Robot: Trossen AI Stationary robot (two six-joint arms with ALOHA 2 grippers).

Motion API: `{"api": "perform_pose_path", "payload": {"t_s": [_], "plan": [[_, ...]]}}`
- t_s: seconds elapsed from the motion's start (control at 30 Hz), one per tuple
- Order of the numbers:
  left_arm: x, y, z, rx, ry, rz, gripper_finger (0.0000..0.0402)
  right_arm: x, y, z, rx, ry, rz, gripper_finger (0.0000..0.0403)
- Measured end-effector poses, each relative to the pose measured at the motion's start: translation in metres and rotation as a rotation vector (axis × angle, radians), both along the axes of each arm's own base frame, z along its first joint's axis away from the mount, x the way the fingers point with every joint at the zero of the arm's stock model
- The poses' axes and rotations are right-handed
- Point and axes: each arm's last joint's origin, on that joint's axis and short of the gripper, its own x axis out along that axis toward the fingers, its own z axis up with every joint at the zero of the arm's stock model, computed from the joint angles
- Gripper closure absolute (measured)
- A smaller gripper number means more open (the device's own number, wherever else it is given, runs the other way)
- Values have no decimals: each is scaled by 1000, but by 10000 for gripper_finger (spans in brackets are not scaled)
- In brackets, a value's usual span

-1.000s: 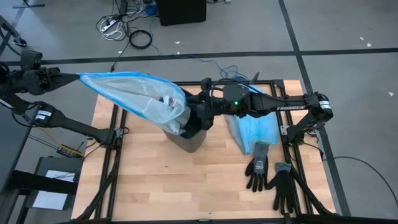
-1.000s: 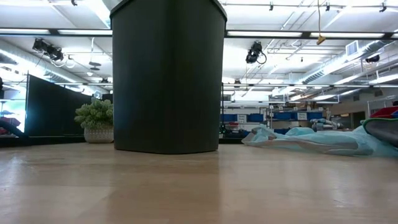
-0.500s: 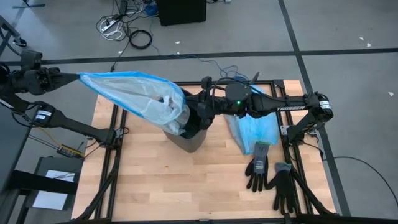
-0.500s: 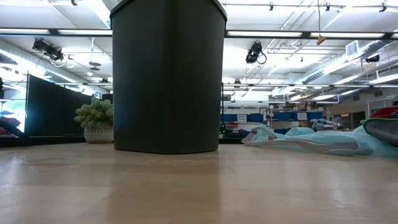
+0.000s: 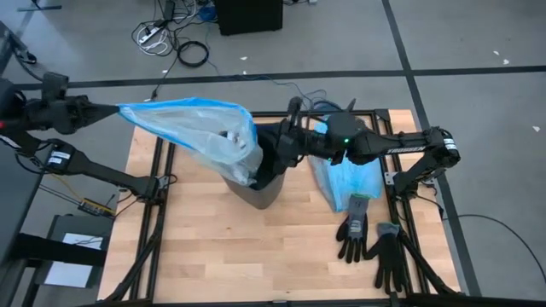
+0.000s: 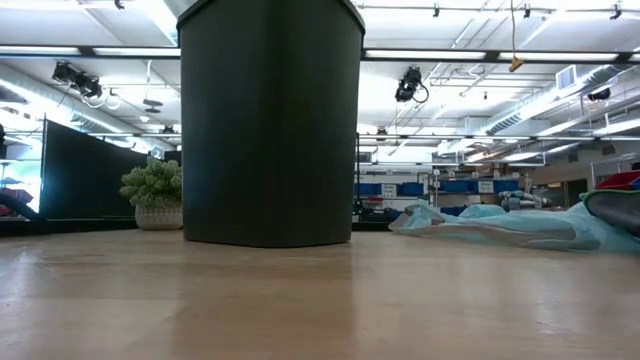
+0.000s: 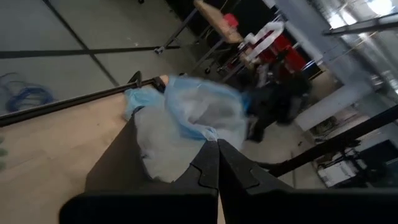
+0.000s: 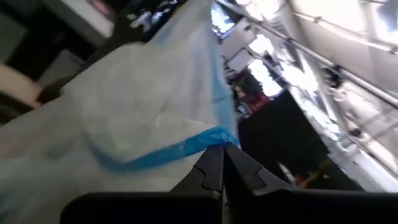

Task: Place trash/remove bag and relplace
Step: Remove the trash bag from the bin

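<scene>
On the wooden table (image 5: 205, 247) stands a black bin (image 5: 256, 188). The left gripper (image 5: 109, 109) and right gripper (image 5: 277, 153) each pinch the bag (image 5: 192, 128), stretched between them above the bin.

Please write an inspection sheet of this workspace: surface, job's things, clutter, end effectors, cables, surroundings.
Surface: wooden table, bare at the front.
Job's things: black bin upright mid-table; bag, blue-edged, stretched from the bin's mouth out to the left; trash shows dark inside it.
Clutter: light-blue plastic bag flat on the table right of the bin; two black gloves near the right front corner.
End effectors: left end effector shut on the bag's far end, beyond the table's left edge; right end effector shut on the bag at the bin's mouth.
Cables: loose cables on the floor behind the table.
Surroundings: potted plant, shelving, ceiling lights; no person seen.
</scene>
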Motion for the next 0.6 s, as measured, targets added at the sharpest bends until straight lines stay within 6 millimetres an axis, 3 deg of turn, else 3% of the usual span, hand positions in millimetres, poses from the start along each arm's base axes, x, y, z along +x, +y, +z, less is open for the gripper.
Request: {"api": "perform_pose_path", "payload": {"t_s": [0.2, 0.37, 0.6], "plan": [[43, -6, -8, 21, 30, -8, 399, -12, -2, 32, 8, -83, -49, 403], [86, -13, -14, 68, -1, -70, 399, -27, -1, 59, -82, -103, -162, 403], [142, -23, -16, 171, -116, -183, 398, -55, -3, 102, -65, -257, -134, 403]]}}
